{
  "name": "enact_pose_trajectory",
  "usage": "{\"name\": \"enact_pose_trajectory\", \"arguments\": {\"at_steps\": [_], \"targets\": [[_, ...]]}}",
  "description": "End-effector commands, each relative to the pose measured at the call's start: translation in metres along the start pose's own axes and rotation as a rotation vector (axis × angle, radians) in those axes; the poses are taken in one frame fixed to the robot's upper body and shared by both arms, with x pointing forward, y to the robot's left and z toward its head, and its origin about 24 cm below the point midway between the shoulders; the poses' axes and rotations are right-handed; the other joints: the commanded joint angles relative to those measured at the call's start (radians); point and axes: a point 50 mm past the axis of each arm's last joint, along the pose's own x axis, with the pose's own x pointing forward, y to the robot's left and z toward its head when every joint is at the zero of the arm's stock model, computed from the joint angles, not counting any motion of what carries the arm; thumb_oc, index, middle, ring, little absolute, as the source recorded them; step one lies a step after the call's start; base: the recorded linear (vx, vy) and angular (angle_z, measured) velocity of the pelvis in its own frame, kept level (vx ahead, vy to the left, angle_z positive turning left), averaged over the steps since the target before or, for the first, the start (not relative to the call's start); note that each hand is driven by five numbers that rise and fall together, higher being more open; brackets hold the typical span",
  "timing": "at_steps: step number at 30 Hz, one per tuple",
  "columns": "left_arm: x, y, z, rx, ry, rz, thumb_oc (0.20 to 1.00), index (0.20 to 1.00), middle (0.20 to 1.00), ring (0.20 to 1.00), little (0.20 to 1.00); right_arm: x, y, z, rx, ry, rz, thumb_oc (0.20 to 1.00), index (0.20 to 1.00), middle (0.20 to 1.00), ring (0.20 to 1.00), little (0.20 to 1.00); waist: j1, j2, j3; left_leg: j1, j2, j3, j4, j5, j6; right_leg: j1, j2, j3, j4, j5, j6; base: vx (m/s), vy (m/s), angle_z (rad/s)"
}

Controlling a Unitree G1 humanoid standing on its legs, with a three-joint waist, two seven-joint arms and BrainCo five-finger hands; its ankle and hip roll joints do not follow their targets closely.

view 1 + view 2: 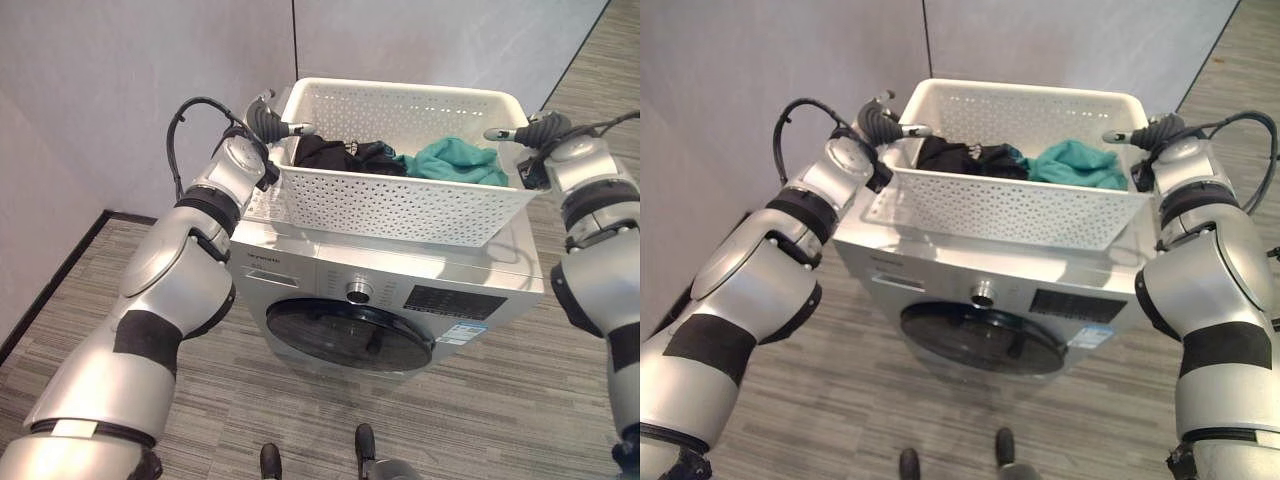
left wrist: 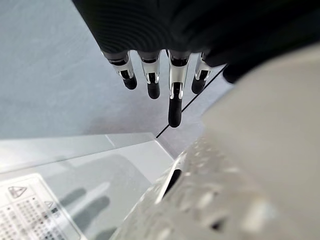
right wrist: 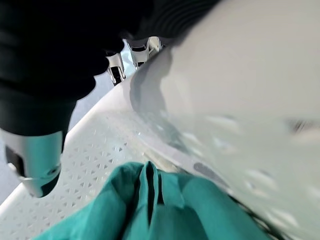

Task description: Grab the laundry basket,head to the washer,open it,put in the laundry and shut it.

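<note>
Left eye view, basket: white perforated laundry basket (image 1: 400, 205) at upper centre of frame, resting on top of the washer.
Left eye view, laundry: black clothes (image 1: 340, 155) at the basket's left, teal cloth (image 1: 455, 160) at its right, both inside.
Left eye view, washer: silver front-loader (image 1: 500, 285) at centre; round dark door (image 1: 350, 335) shut, a knob (image 1: 357, 291) above it, a dark display panel (image 1: 450, 303) to the knob's right.
Left eye view, writing: small dark print at the washer's upper left front and a white sticker at the panel's lower right; too small to read.
Left eye view, floor: grey striped carpet (image 1: 480, 420) across the lower frame, pale wall (image 1: 120, 80) behind.
Right eye view, left hand: left hand (image 1: 880, 122) at the basket's left end, thumb lying over the rim.
Right eye view, right hand: right hand (image 1: 1145, 135) at the basket's right end, thumb over the rim.
Left wrist view, left hand: fingers (image 2: 174, 95) straight and relaxed along the outside of the basket wall, not curled round it; hand open.
Left wrist view, label: a warning sticker (image 2: 30, 210) with a triangle sign and fine lines of print on the washer top at lower left; unreadable.
Right wrist view, right hand: thumb (image 3: 35, 155) inside the rim above the teal cloth, fingers outside and mostly hidden by the basket wall; grip cannot be told.
</note>
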Motion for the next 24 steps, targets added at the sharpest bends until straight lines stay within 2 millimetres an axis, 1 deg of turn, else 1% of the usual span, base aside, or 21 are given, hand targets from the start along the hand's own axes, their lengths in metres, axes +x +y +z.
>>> {"name": "enact_pose_trajectory", "arguments": {"at_steps": [1,2,4,5,6,7,8,9,10,11,12,13,14,15,16,18,19,20,22,23,24], "targets": [[-0.001,0.054,0.056,0.054,-0.118,0.151,1.000,1.000,1.000,1.000,1.000,-0.010,-0.044,0.027,-0.027,-0.031,-0.131,1.000,1.000,1.000,1.000,1.000,0.023,0.015,0.051,0.105,0.040,-0.009,0.005,-0.063,-0.040,0.027,-0.050,0.060,0.058,-0.090,0.089,0.09,0.024,0.03],[-0.001,0.053,0.050,0.038,-0.132,0.162,1.000,1.000,1.000,1.000,1.000,-0.011,-0.053,0.029,0.117,-0.094,-0.157,1.000,1.000,1.000,1.000,1.000,0.022,0.016,0.042,0.131,0.039,-0.003,0.005,-0.079,-0.039,0.055,-0.049,0.061,0.051,-0.096,0.091,0.10,0.029,0.03],[-0.002,0.055,0.056,-0.004,-0.175,0.175,1.000,1.000,1.000,1.000,1.000,-0.011,-0.059,0.027,0.156,-0.111,-0.172,1.000,1.000,1.000,1.000,1.000,0.024,0.014,0.036,0.138,0.037,-0.001,0.005,-0.083,-0.038,0.062,-0.051,0.060,0.046,-0.096,0.092,0.08,0.028,0.02],[-0.003,0.062,0.060,-0.091,-0.222,0.200,1.000,1.000,1.000,1.000,1.000,-0.013,-0.072,0.025,0.210,-0.135,-0.191,1.000,1.000,1.000,1.000,1.000,0.026,0.011,0.031,0.147,0.038,0.000,0.005,-0.090,-0.038,0.074,-0.053,0.060,0.043,-0.098,0.094,0.04,0.017,-0.01],[-0.003,0.062,0.060,-0.091,-0.222,0.200,1.000,1.000,1.000,1.000,1.000,-0.013,-0.072,0.025,0.210,-0.135,-0.191,1.000,1.000,1.000,1.000,1.000,0.026,0.011,0.031,0.147,0.038,0.000,0.005,-0.090,-0.038,0.074,-0.053,0.060,0.043,-0.098,0.094,0.04,0.010,-0.04],[-0.004,0.066,0.060,-0.123,-0.234,0.212,1.000,1.000,1.000,1.000,1.000,-0.014,-0.078,0.022,0.222,-0.139,-0.204,1.000,1.000,1.000,1.000,1.000,0.028,0.010,0.028,0.151,0.037,0.001,0.005,-0.092,-0.037,0.079,-0.054,0.058,0.041,-0.099,0.094,0.00,0.000,0.00],[-0.005,0.073,0.057,-0.196,-0.256,0.230,1.000,1.000,1.000,1.000,1.000,-0.016,-0.092,0.013,0.241,-0.144,-0.242,1.000,1.000,1.000,1.000,1.000,0.032,0.008,0.024,0.158,0.037,0.000,0.005,-0.097,-0.037,0.090,-0.055,0.056,0.038,-0.102,0.094,0.04,0.005,-0.01],[-0.007,0.080,0.057,-0.237,-0.277,0.251,1.000,1.000,1.000,1.000,1.000,-0.017,-0.100,0.008,0.261,-0.150,-0.258,1.000,1.000,1.000,1.000,1.000,0.035,0.008,0.021,0.163,0.037,0.000,0.005,-0.099,-0.037,0.096,-0.056,0.055,0.036,-0.104,0.095,0.00,0.000,0.00],[-0.007,0.080,0.056,-0.237,-0.277,0.251,1.000,1.000,1.000,1.000,1.000,-0.017,-0.100,0.007,0.261,-0.149,-0.258,1.000,1.000,1.000,1.000,1.000,0.036,0.008,0.021,0.164,0.037,0.000,0.005,-0.099,-0.037,0.097,-0.056,0.055,0.035,-0.104,0.095,0.00,0.000,0.00],[-0.007,0.084,0.053,-0.258,-0.282,0.261,1.000,1.000,1.000,1.000,1.000,-0.019,-0.107,0.001,0.274,-0.146,-0.275,1.000,1.000,1.000,1.000,1.000,0.037,0.007,0.019,0.167,0.037,0.000,0.005,-0.101,-0.036,0.103,-0.056,0.053,0.034,-0.105,0.096,0.03,0.003,0.01],[-0.011,0.100,0.047,-0.321,-0.313,0.310,1.000,1.000,1.000,1.000,1.000,-0.024,-0.129,-0.020,0.304,-0.126,-0.328,1.000,1.000,1.000,1.000,1.000,0.046,0.006,0.009,0.177,0.036,-0.001,0.005,-0.107,-0.036,0.117,-0.058,0.045,0.029,-0.108,0.097,0.04,0.004,-0.01],[-0.012,0.101,0.045,-0.329,-0.318,0.315,1.000,1.000,1.000,1.000,1.000,-0.025,-0.133,-0.026,0.311,-0.118,-0.337,1.000,1.000,1.000,1.000,1.000,0.047,0.006,0.007,0.180,0.035,-0.002,0.005,-0.109,-0.036,0.121,-0.059,0.044,0.028,-0.108,0.097,0.03,0.002,-0.03],[-0.012,0.100,0.045,-0.329,-0.318,0.314,1.000,1.000,1.000,1.000,1.000,-0.025,-0.133,-0.026,0.311,-0.117,-0.336,1.000,1.000,1.000,1.000,1.000,0.048,0.005,0.007,0.181,0.035,-0.002,0.005,-0.109,-0.036,0.122,-0.059,0.044,0.028,-0.108,0.097,0.00,0.000,0.00],[-0.015,0.112,0.036,-0.349,-0.328,0.347,1.000,1.000,1.000,1.000,1.000,-0.030,-0.146,-0.044,0.313,-0.090,-0.370,1.000,1.000,1.000,1.000,1.000,0.053,0.004,-0.001,0.186,0.036,-0.004,0.005,-0.112,-0.036,0.132,-0.061,0.038,0.024,-0.111,0.097,0.02,-0.005,0.03],[-0.015,0.112,0.036,-0.349,-0.327,0.346,1.000,1.000,1.000,1.000,1.000,-0.030,-0.146,-0.045,0.314,-0.089,-0.369,1.000,1.000,1.000,1.000,1.000,0.053,0.004,-0.002,0.187,0.036,-0.004,0.005,-0.112,-0.036,0.133,-0.061,0.038,0.023,-0.111,0.097,0.03,-0.006,0.05],[-0.019,0.127,0.025,-0.344,-0.325,0.391,1.000,1.000,1.000,1.000,1.000,-0.034,-0.154,-0.062,0.320,-0.071,-0.393,1.000,1.000,1.000,1.000,1.000,0.059,0.004,-0.007,0.190,0.035,-0.007,0.005,-0.113,-0.035,0.139,-0.062,0.034,0.020,-0.111,0.098,0.00,0.000,0.00],[-0.025,0.140,0.015,-0.329,-0.324,0.433,1.000,1.000,1.000,1.000,1.000,-0.036,-0.157,-0.073,0.326,-0.065,-0.402,1.000,1.000,1.000,1.000,1.000,0.062,0.006,-0.009,0.191,0.035,-0.007,0.005,-0.113,-0.035,0.142,-0.063,0.032,0.018,-0.111,0.099,-0.03,-0.006,0.02],[-0.028,0.145,0.010,-0.331,-0.330,0.451,1.000,1.000,1.000,1.000,1.000,-0.037,-0.158,-0.078,0.332,-0.067,-0.406,1.000,1.000,1.000,1.000,1.000,0.062,0.004,-0.009,0.186,0.032,-0.008,0.005,-0.104,-0.033,0.137,-0.065,0.032,0.019,-0.104,0.097,-0.03,-0.006,0.02],[-0.040,0.160,-0.020,-0.326,-0.317,0.505,1.000,1.000,1.000,1.000,1.000,-0.041,-0.158,-0.102,0.330,-0.070,-0.413,1.000,1.000,1.000,1.000,1.000,0.066,0.005,-0.011,0.184,0.031,-0.009,0.005,-0.105,-0.031,0.138,-0.068,0.028,0.017,-0.105,0.098,-0.02,-0.004,0.00],[-0.062,0.166,-0.063,-0.295,-0.291,0.547,1.000,1.000,1.000,1.000,1.000,-0.051,-0.148,-0.139,0.282,-0.062,-0.397,1.000,1.000,1.000,1.000,1.000,0.066,0.003,-0.016,0.185,0.032,-0.009,0.005,-0.108,-0.027,0.141,-0.070,0.027,0.017,-0.108,0.098,-0.04,-0.010,0.04],[-0.074,0.166,-0.082,-0.274,-0.276,0.557,1.000,1.000,1.000,1.000,1.000,-0.056,-0.142,-0.149,0.268,-0.084,-0.383,1.000,1.000,1.000,1.000,1.000,0.062,0.004,-0.013,0.184,0.031,-0.009,0.005,-0.106,-0.025,0.138,-0.071,0.029,0.018,-0.107,0.097,-0.01,-0.006,0.04]]}}
